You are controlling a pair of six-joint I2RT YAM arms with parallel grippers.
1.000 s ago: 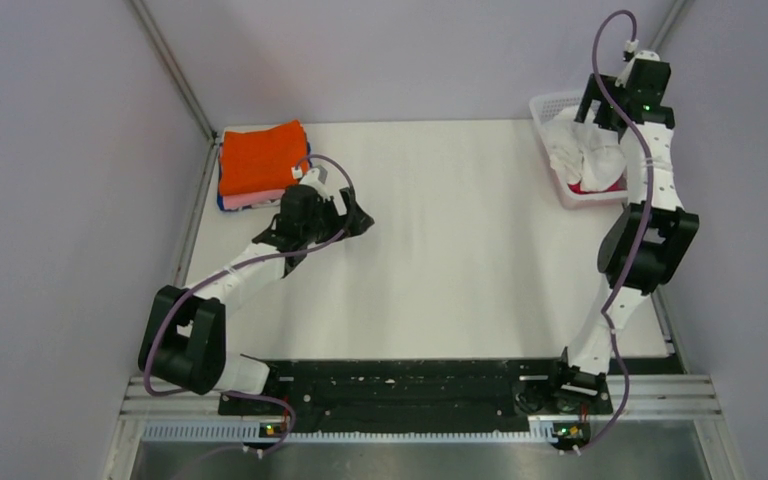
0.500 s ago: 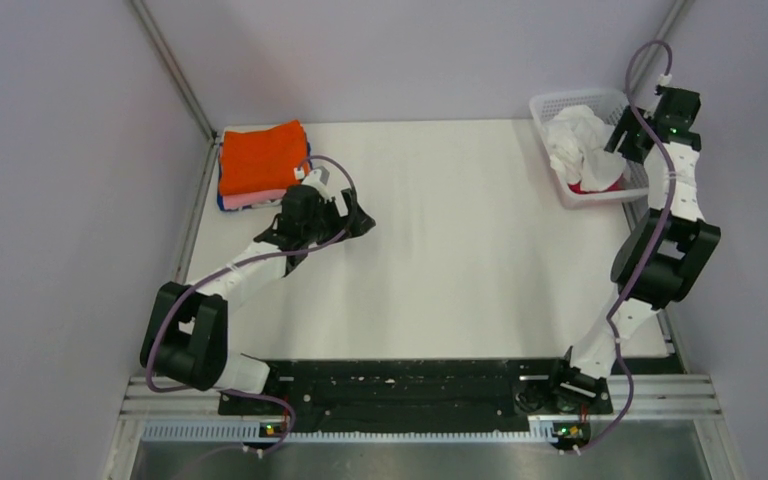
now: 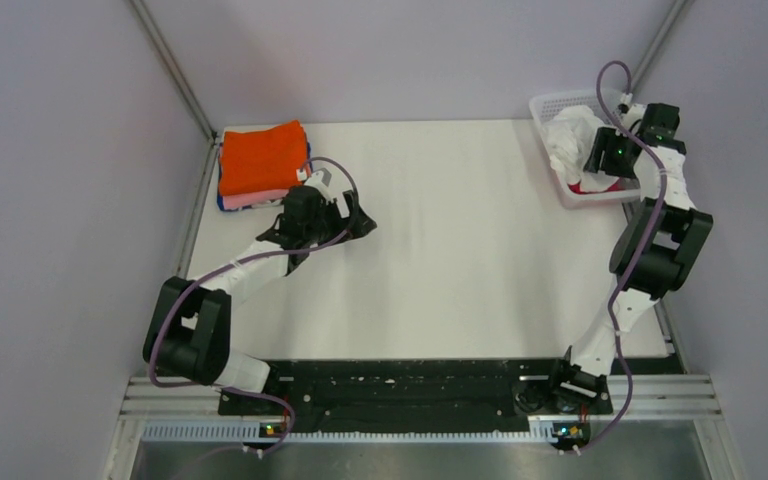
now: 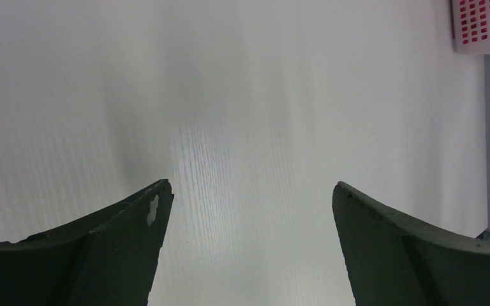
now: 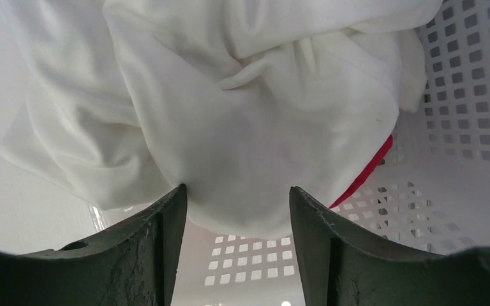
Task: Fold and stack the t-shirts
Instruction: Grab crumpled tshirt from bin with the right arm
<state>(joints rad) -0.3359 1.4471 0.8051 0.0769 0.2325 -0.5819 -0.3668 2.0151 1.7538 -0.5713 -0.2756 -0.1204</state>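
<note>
A folded stack sits at the table's back left, with an orange t-shirt (image 3: 262,157) on top and pink and blue edges (image 3: 245,200) under it. My left gripper (image 3: 363,224) is open and empty just right of the stack, low over bare table; its view (image 4: 252,188) shows only tabletop between the jaws. A crumpled white t-shirt (image 3: 570,138) lies in the white lattice basket (image 3: 550,100), over a red-magenta shirt (image 3: 595,186). My right gripper (image 3: 600,155) hangs in the basket. Its jaws stand open with a bulge of the white shirt (image 5: 242,115) between the tips (image 5: 233,191). A red edge (image 5: 363,175) shows beneath.
The basket stands at the table's back right corner; its lattice wall (image 5: 472,76) rises close to my right finger. It also shows far off in the left wrist view (image 4: 482,25). Grey walls close in the table on the left, back and right.
</note>
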